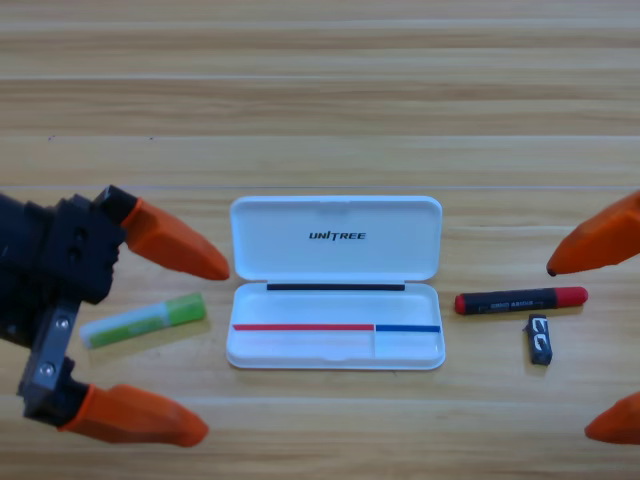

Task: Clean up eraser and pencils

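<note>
Left of the white case point(335, 285), I see my left gripper point(205, 345) high over the table with its two orange jaws spread wide, one tip level with the case's raised lid, the other below the level of the case's front edge. Between those jaws, touching neither, lies the pale green pencil point(143, 321), tilted slightly, its bright green end pointing toward the case and stopping just short of the tray. The gripper's black body and grey arm run off toward the left edge.

Right of the case, my right gripper point(568, 350) shows only two orange jaw tips at the picture's edge, also spread well apart, one level with the case's hinge, the other below its front edge. Between them and the case lies the black pencil point(521, 300) with red ends, flat and almost level, its near end just beside the tray's right wall. The eraser point(540, 339), a small black block with white markings, rests just below that pencil's right half, standing lengthwise away from it and not touching.

The case sits open on the wooden table point(320, 100), lid back, its tray holding none of the three items.
</note>
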You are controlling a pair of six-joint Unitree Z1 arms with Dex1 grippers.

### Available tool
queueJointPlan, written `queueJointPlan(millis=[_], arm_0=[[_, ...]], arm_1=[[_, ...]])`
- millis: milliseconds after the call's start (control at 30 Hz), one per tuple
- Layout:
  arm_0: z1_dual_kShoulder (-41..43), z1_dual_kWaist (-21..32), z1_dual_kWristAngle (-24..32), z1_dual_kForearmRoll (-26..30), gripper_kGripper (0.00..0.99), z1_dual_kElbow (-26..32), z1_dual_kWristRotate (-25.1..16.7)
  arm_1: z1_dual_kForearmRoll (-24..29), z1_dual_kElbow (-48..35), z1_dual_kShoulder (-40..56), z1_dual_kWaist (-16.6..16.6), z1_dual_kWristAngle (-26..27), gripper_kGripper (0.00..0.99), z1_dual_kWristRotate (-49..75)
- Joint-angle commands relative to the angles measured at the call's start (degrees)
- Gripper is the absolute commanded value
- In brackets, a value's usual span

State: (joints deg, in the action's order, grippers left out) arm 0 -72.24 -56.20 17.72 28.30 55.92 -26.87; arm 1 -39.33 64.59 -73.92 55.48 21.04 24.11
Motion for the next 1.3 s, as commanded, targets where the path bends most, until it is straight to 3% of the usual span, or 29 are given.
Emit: queueJointPlan(millis=[33,133,400,500,633,700,733,900,1067,1300], arm_0=[[-0.98,-2.07,-0.14,0.00,0.945,0.24,-0.73],[-0.01,-2.07,0.21,-2.20,0.923,-0.90,-2.13],[-0.45,-2.07,-1.81,-0.18,0.925,0.33,-3.54],[-3.09,-2.07,-8.05,3.43,0.925,3.85,-4.86],[-11.79,-1.89,-19.92,12.22,0.928,13.25,-6.97],[-13.55,-0.93,-27.48,12.39,0.937,13.78,-7.67],[-14.60,1.01,-28.71,12.57,0.939,13.95,-8.28],[-22.25,9.97,-29.85,14.33,0.951,15.36,-10.22],[-28.31,13.66,-31.43,14.24,0.951,14.30,-9.69],[-34.02,18.94,-27.12,14.15,0.945,13.60,-9.87]], arm_1=[[0.92,-2.10,-1.40,1.03,-0.82,0.971,-0.55],[0.92,-2.01,-1.40,1.03,-0.82,0.971,-0.73],[1.18,-2.01,-0.17,0.06,-4.08,0.988,-4.51],[1.45,-1.75,-0.26,-2.84,-5.83,0.989,-7.76],[1.18,-1.04,-2.11,-8.64,-7.24,0.989,-16.29],[1.71,-2.10,-2.19,-8.90,-14.45,0.989,-22.17],[1.45,-2.36,-2.81,-8.90,-17.88,0.989,-24.37],[-4.44,-2.19,-10.02,-10.04,-20.51,0.985,-29.21],[-4.44,-3.24,-15.82,-10.04,-21.92,0.988,-34.13],[-2.51,-2.36,-23.64,-9.87,-25.08,0.989,-44.50]])
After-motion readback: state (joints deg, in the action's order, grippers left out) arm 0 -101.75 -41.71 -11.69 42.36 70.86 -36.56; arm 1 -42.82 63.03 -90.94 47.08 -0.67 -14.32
